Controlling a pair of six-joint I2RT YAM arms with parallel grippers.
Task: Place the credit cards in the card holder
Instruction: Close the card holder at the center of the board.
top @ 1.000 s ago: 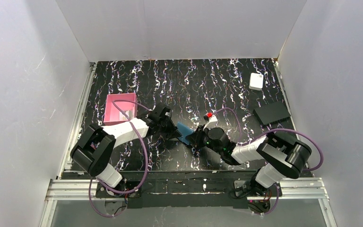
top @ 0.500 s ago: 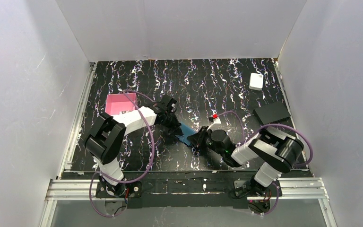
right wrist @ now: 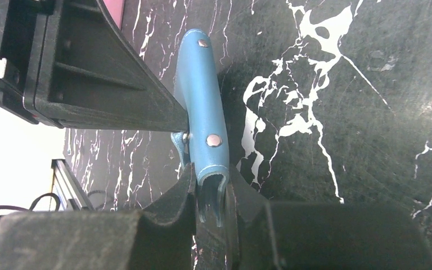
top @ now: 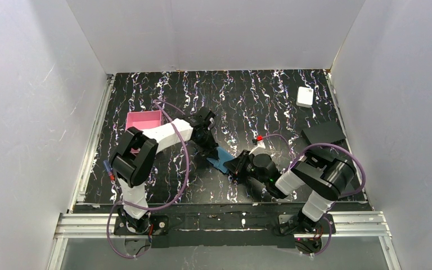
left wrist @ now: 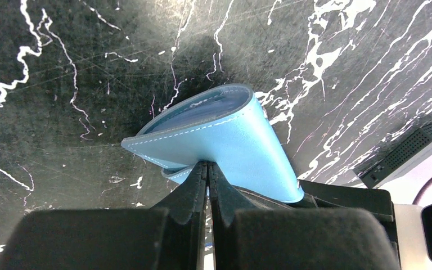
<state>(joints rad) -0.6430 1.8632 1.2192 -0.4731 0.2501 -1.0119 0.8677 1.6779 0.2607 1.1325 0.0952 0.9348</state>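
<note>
My right gripper [right wrist: 209, 185] was nipped onto the near end of the teal card holder [right wrist: 202, 84], one finger on each face of the leather, so the wallet stood on edge between the pads, its two metal studs facing the wrist camera. My left gripper [left wrist: 207, 166] had its fingers pressed flat together, with no gap between them, and their tips met the holder's [left wrist: 236, 135] lower edge, where a smaller blue flap showed beneath the main one. I could not tell whether a thin leaf was caught between them. From above, the two grippers [top: 211, 153] [top: 235, 166] faced each other across the holder [top: 221, 158], which sat near the middle of the black marbled table [top: 259, 101], towards its near side. A pink tray [top: 143, 119] lay to the left, behind the left arm. A flat black slab [top: 323, 133] lay off to the right, and a small white box [top: 305, 97] sat in the far right corner, well apart from the wallet.
</note>
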